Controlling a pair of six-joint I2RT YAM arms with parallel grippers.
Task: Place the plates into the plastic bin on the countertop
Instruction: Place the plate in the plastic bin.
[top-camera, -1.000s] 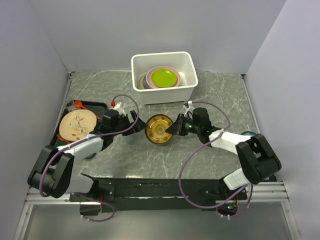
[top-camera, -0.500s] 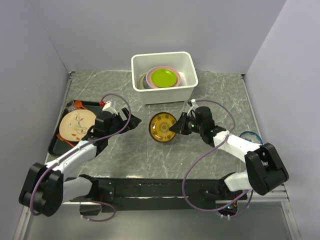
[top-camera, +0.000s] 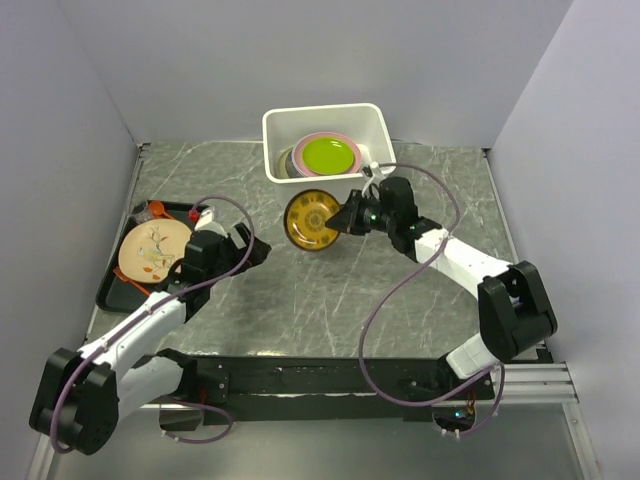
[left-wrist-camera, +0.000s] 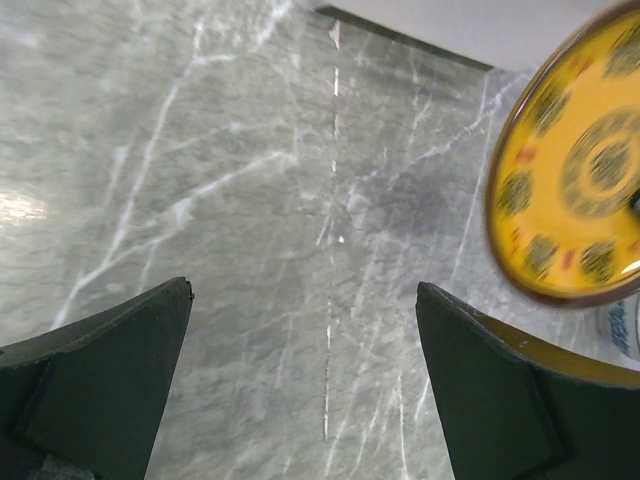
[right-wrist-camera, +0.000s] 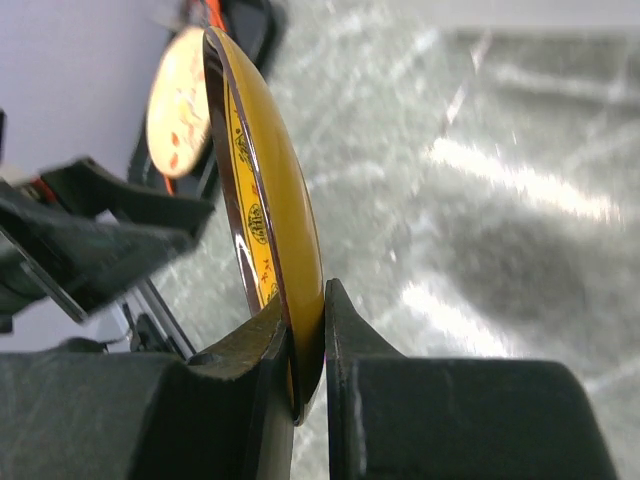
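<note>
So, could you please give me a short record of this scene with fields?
right pincer: shut on the rim of the yellow plate, held on edge in front of the plastic bin
left pincer: open, holding nothing
bin contents: lime green plate on top of a stack
black tray: peach plate lying on it

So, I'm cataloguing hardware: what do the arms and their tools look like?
The left arm and right arm have white links, black joints and a looping purple cable each. The left tool and right tool are black, with two blunt wedge-shaped fingers.
</note>
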